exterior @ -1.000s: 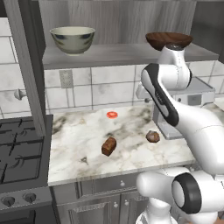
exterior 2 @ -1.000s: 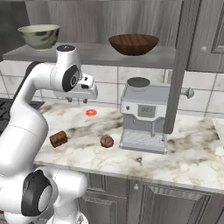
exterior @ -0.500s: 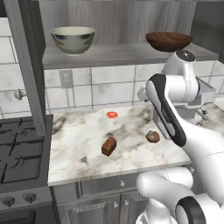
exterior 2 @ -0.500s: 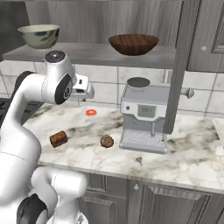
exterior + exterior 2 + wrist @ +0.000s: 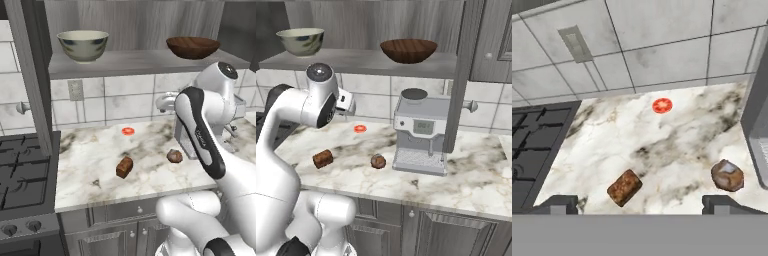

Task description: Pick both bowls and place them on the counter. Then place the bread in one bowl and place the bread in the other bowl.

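The cream ceramic bowl stands on the left of the grey wall shelf, and the dark wooden bowl stands on its right. On the marble counter lie an oblong brown bread and a rounder bread. My gripper hangs above the counter and looks down at both pieces. It is open, its fingertips wide apart with nothing between them.
A coffee machine stands on the counter just right of the round bread. A small red disc lies near the tiled wall. The stove borders the counter's left. A vertical cabinet post crosses the shelf's right end.
The arm's upper part has swung away from the wooden bowl and sunk a little. Bowls and bread have not moved.
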Tool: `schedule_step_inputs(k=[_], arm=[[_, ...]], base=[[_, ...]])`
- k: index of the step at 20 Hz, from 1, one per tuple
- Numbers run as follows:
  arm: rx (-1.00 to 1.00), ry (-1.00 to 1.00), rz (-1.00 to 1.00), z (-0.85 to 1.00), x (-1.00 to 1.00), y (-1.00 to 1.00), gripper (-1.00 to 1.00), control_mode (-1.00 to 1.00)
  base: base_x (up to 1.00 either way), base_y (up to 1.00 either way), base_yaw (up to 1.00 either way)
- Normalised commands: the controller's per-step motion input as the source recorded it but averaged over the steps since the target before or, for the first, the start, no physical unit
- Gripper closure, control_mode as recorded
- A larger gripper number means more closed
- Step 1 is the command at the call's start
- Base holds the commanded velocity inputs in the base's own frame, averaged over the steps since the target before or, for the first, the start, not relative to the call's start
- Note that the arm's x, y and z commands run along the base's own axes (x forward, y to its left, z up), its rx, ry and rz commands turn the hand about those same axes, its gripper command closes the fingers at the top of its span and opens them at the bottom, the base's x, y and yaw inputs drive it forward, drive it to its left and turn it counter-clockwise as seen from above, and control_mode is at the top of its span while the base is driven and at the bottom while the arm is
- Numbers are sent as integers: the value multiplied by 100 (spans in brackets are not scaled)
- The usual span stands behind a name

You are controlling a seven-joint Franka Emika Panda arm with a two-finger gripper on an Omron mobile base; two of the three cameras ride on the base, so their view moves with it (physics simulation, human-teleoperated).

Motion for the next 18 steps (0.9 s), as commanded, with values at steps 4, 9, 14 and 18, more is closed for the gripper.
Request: schedule_step_inputs(k=[4, 9, 14, 18], arm=[[32, 7, -1, 43, -12, 26, -100, -100], [26, 13, -1, 45, -2, 33, -100, -100], [19, 14, -2, 44, 0, 30, -100, -100], [5, 13, -11, 37, 0, 31, -100, -100]], base=[[0, 0, 0], [0, 0, 0], [0, 0, 0], [0, 0, 0]])
